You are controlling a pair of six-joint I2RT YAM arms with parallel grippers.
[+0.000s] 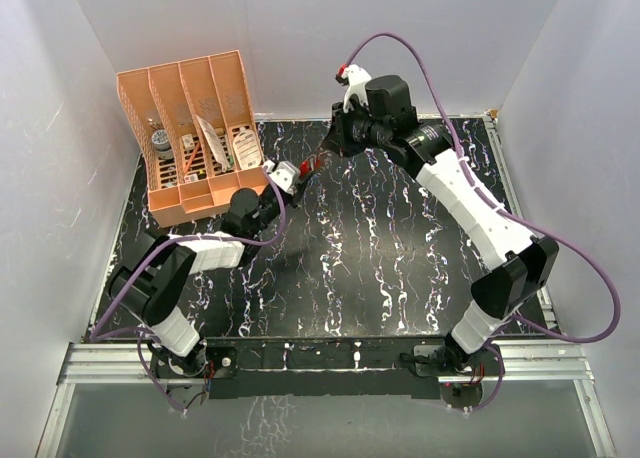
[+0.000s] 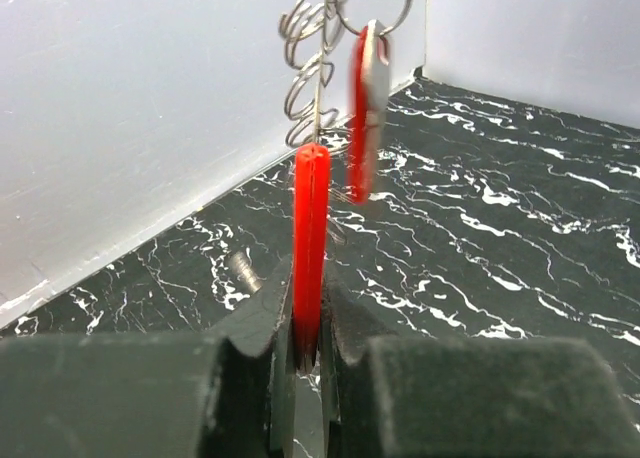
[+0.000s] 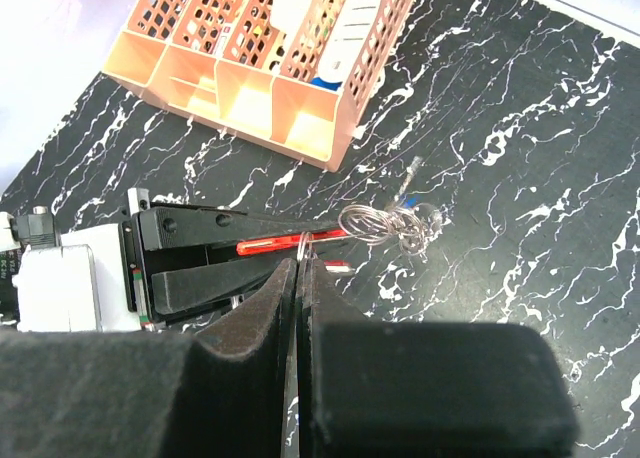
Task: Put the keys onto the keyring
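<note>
**Operator:** Where is the keyring, and what has hold of it?

**Describer:** Your left fingers (image 2: 255,368) are closed on the keyring (image 2: 310,238). In the left wrist view it stands edge-on as a thin red strip, rising from the lower centre of the frame. In the top view it sits above centre, over the black marbled tabletop (image 1: 400,268) and right of the orange organizer (image 1: 190,128).

**Operator:** And my right side?

**Describer:** Your right fingers (image 3: 255,318) are pressed together at the lower centre of the right wrist view. One loop of the wire rings (image 3: 368,221) lies right at their tips. I cannot tell whether it is pinched.

**Operator:** Any keys in sight?

**Describer:** A blue-headed key (image 3: 407,196) shows just right of the rings, though I cannot tell whether it hangs or lies flat. In the left wrist view, a red-edged grey piece (image 2: 365,98) hangs from a ring at top centre, too blurred to name.
</note>
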